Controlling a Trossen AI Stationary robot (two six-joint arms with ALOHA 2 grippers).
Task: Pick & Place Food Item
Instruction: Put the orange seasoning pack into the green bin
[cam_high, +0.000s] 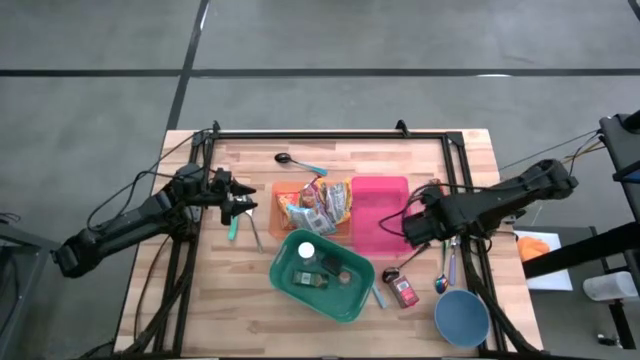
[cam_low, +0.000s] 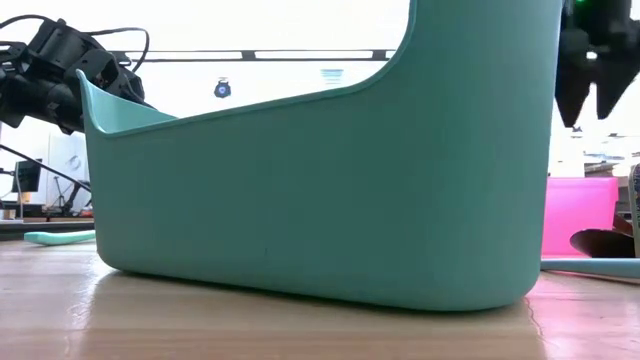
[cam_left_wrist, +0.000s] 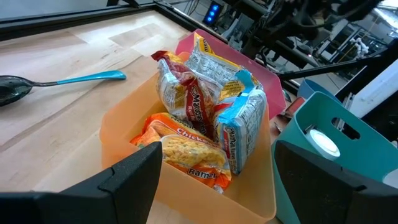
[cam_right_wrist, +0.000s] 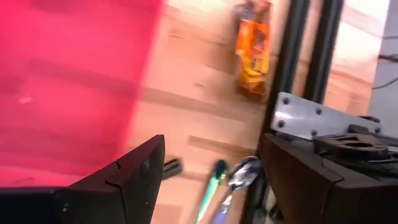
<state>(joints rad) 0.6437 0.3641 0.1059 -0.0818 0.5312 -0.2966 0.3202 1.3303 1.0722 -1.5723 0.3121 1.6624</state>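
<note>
Close to the front edge of the table stand the teal bin (cam_high: 322, 275) and, to its right, the blue bowl (cam_high: 461, 317), with a small red can (cam_high: 404, 291) lying between them. Behind the bin, near the middle of the table, the orange tray (cam_high: 284, 197) holds several noodle packets (cam_left_wrist: 193, 109), the food items; they stand and lean against each other inside it. Just beside it on the right is the pink tray (cam_high: 380, 212), which looks bare. At the left side of the orange tray the left gripper (cam_high: 240, 203) hangs with its fingers spread wide and nothing between them; it does not touch the tray or the packets, and a teal-handled utensil (cam_high: 233, 228) lies on the wood under it. At the right rim of the pink tray the right gripper (cam_high: 412, 228) also has its fingers apart and holds nothing. Farther back, a black spoon with a blue handle (cam_high: 298, 161) lies alone on open wood, and the black frame (cam_high: 320, 133) runs along the far edge of the table.
</note>
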